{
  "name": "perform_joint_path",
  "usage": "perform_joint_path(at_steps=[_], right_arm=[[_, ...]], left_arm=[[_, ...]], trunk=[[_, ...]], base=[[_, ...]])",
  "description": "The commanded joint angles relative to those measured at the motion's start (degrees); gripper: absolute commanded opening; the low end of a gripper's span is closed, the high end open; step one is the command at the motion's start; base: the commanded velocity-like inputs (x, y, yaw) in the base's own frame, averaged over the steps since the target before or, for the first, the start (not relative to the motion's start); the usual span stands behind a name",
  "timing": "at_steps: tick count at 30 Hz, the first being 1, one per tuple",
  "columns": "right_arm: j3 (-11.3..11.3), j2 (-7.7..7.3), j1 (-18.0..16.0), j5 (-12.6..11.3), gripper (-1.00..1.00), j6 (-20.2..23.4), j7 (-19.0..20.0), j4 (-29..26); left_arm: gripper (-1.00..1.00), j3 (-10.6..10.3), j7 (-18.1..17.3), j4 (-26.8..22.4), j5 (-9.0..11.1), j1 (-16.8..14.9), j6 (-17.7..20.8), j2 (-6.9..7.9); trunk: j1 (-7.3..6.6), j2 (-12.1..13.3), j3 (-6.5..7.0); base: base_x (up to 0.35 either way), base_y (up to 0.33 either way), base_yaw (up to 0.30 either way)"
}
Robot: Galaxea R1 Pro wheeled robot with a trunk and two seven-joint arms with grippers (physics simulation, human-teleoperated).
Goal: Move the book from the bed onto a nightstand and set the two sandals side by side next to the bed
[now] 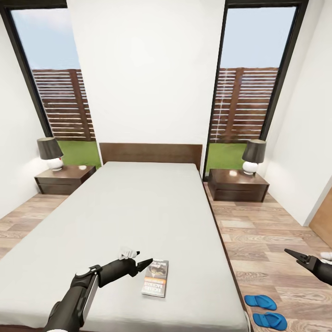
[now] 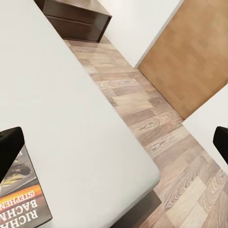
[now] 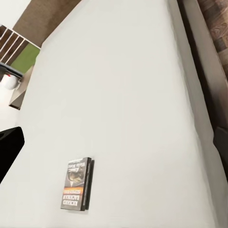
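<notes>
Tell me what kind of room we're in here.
A bedroom, almost certainly. A large bed with a dark wooden headboard fills the middle, with a matching nightstand and lamp on each side. Tall dark-framed windows look out on grass and a slatted fence.

Only readable stuff is on the book (image 2: 21, 197) lying on the bed (image 1: 138, 207). In the left wrist view the cover's bottom shows big white letters "RICHARD BACHMAN", cut off at the frame edge, so I'm filling in the last letters. Above it, an orange band carries "(STEPHEN", with the rest cropped. In the head and right wrist views the cover lettering is too small and blurry to read.
</notes>
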Motion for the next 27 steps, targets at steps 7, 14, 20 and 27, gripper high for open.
perform_joint_path(at_steps=[7,14,20,27], right_arm=[[0.0,0.08,0.0,-0.4,1.0,0.4,0.1,0.0],[0.0,0.16,0.0,-0.4,1.0,0.4,0.1,0.0],[0.0,0.27,0.0,-0.4,1.0,0.5,0.1,0.0],[0.0,0.4,0.0,-0.3,1.0,0.5,0.1,-0.1]], left_arm=[[1.0,0.3,0.7,-0.5,2.0,-1.6,5.9,-1.01],[1.0,0.2,20.1,-0.1,11.0,-19.3,19.4,-3.1],[1.0,0.2,21.7,5.0,11.4,-21.4,22.0,-3.76],[1.0,0.0,23.5,10.3,11.2,-21.7,23.3,-4.41]], trunk=[[0.01,-0.1,-0.07],[0.01,-0.1,-0.07],[0.01,-0.1,-0.07],[0.01,-0.1,-0.07]], base=[[0.003,-0.002,0.0],[0.007,0.0,0.0],[0.063,0.0,0.0],[0.008,0.0,0.0]])
